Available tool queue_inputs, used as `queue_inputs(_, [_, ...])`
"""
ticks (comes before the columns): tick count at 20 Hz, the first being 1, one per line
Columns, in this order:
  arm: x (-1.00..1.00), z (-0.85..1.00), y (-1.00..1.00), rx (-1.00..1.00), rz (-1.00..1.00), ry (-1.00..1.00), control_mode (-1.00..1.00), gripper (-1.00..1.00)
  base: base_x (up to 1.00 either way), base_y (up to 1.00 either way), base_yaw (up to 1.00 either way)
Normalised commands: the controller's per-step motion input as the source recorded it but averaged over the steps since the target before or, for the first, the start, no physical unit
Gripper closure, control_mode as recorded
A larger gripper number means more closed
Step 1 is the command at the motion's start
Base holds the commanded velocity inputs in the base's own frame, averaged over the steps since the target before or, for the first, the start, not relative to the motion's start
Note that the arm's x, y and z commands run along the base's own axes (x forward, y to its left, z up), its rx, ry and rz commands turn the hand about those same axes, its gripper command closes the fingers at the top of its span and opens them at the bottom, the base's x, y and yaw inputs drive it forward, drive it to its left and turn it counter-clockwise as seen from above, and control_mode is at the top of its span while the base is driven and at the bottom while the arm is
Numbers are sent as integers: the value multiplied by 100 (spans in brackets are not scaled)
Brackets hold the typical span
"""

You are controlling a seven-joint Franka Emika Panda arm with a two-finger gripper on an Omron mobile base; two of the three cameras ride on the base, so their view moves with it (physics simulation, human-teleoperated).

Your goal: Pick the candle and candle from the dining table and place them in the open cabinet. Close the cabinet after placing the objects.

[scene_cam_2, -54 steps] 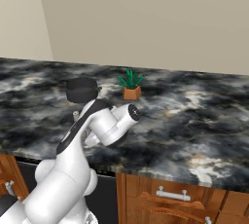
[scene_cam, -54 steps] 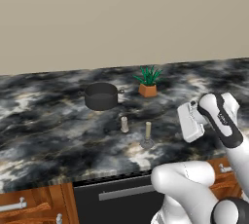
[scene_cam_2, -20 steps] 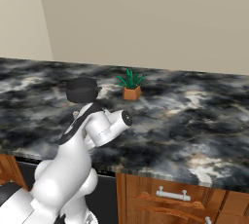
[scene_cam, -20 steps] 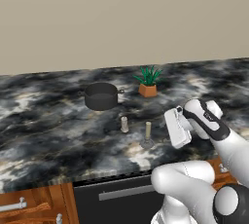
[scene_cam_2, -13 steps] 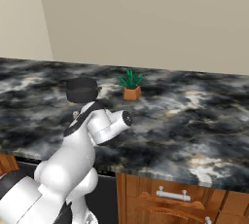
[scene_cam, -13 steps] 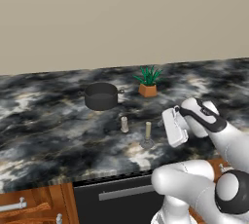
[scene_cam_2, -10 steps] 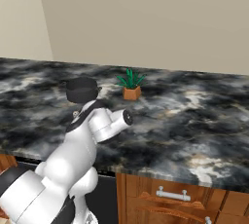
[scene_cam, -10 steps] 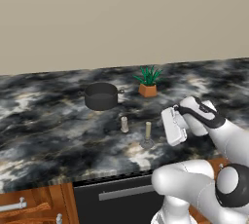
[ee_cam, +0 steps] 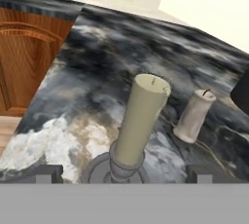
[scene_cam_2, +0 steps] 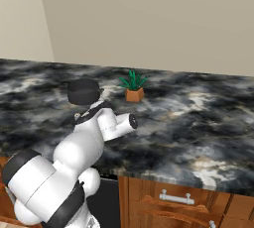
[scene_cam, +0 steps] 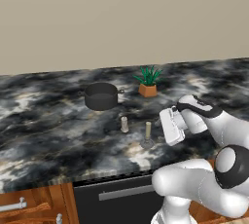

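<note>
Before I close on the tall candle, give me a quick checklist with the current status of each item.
1. Gripper open: ok.
2. Tall candle lined up between the fingertips: ok.
3. Tall candle upright on its grey base: ok.
4. Short candle apart from the tall one, clear of the fingers: ok.
5. Pot and plant out of the approach: ok.
6. Fingers low enough around the stick: cannot tell.

Arm hides both candles; black pot (ee_cam: 241, 91) in view.

On the surface (scene_cam: 48, 140), the tall candle (scene_cam: 148, 130) stands right of the short candle (scene_cam: 124, 123); pot (scene_cam: 101, 95) and plant (scene_cam: 148, 81) sit farther back.
</note>
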Motion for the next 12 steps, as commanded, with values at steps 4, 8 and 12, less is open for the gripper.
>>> queue_inputs(4, [6,-29,3,12,5,0,-100,-100,0,0,0])
queue_inputs(8, [2,-15,4,11,4,0,-100,-100,0,0,0])
queue_inputs(12, [0,0,3,8,3,0,-100,-100,0,0,0])
